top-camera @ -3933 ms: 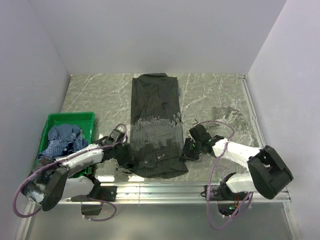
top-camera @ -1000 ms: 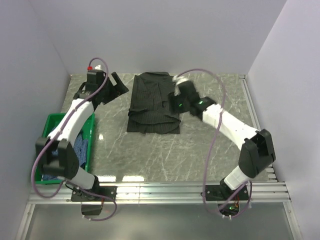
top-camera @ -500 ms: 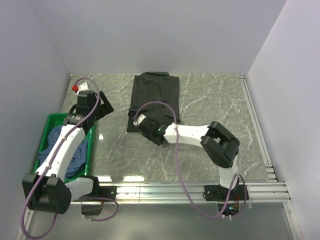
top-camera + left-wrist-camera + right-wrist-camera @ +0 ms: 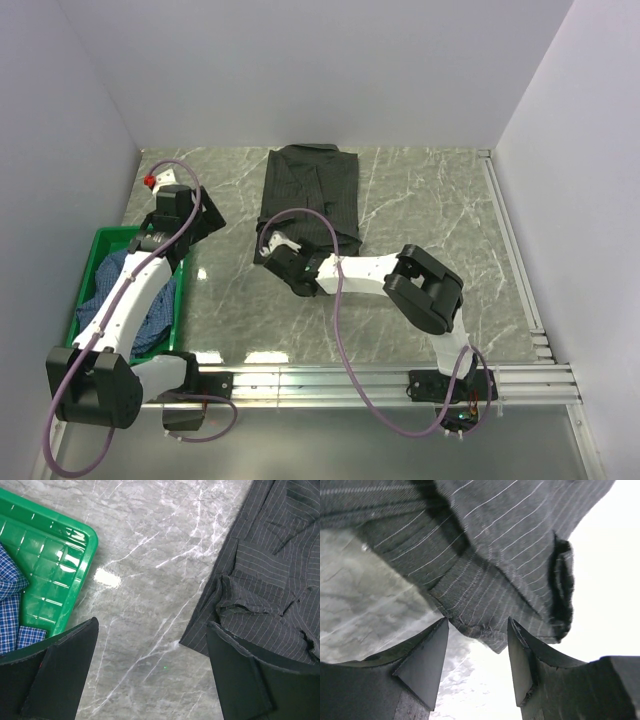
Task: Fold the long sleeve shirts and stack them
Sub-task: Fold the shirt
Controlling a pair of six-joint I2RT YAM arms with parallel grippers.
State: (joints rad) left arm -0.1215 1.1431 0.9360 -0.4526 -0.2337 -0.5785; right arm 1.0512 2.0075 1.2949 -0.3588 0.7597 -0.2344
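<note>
The black pinstriped long sleeve shirt (image 4: 312, 195) lies folded on the marble table, toward the back. My right gripper (image 4: 272, 244) sits low at its near left corner. In the right wrist view the jaws (image 4: 477, 660) stand apart, and the shirt's corner (image 4: 485, 625) hangs just at their tips, not pinched. The blue checked shirt (image 4: 155, 305) lies bunched in the green crate (image 4: 108, 236). My left gripper (image 4: 204, 220) hovers open between crate and black shirt. Its wrist view (image 4: 155, 667) shows bare marble between the fingers, the black shirt (image 4: 270, 570) to the right and the blue shirt (image 4: 10, 605) to the left.
The green crate (image 4: 55, 565) stands along the left wall. White walls close in the table on the left, back and right. A metal rail (image 4: 380, 380) with the arm bases runs along the near edge.
The right arm swung from the shirt's right side across to its near left corner and is low. The left arm pulled up and away from the shirt's near left corner.
</note>
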